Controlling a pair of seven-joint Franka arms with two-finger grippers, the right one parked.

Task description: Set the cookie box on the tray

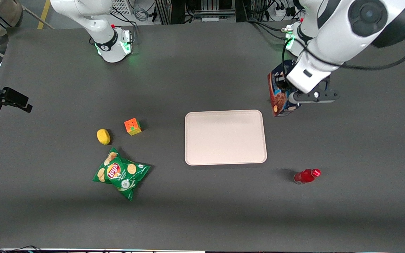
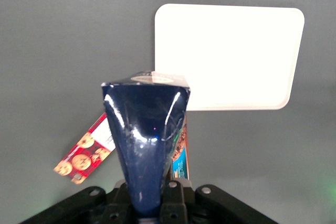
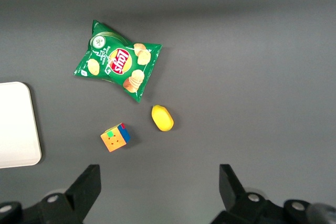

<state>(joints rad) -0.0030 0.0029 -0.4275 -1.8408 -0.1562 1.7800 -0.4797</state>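
Navy carton: we see the cookie box (image 1: 280, 92) held in the air, just beside the tray's corner that lies toward the working arm's end and farther from the front camera.
Hand: our hand (image 2: 152, 203) is pinching the box at one end, fingers pressed onto its sides.
Tray: the cream tray (image 1: 225, 158) lies flat on the dark tabletop (image 1: 202, 218), nothing on it.
Progress: we judge the pickup done; carrying the box over the tray, lowering and letting go are left.
Box axis: its long axis lies closer to level than upright, the free end reaching out toward the tray's side.
Wrist camera: something red and printed shows beyond the held box's navy end; whether it is part of that box, we cannot tell.
Elsewhere: a red bottle (image 1: 306, 176), a chip bag (image 1: 121, 173), a lemon (image 1: 103, 136) and a cube (image 1: 133, 126), all well apart from the tray.
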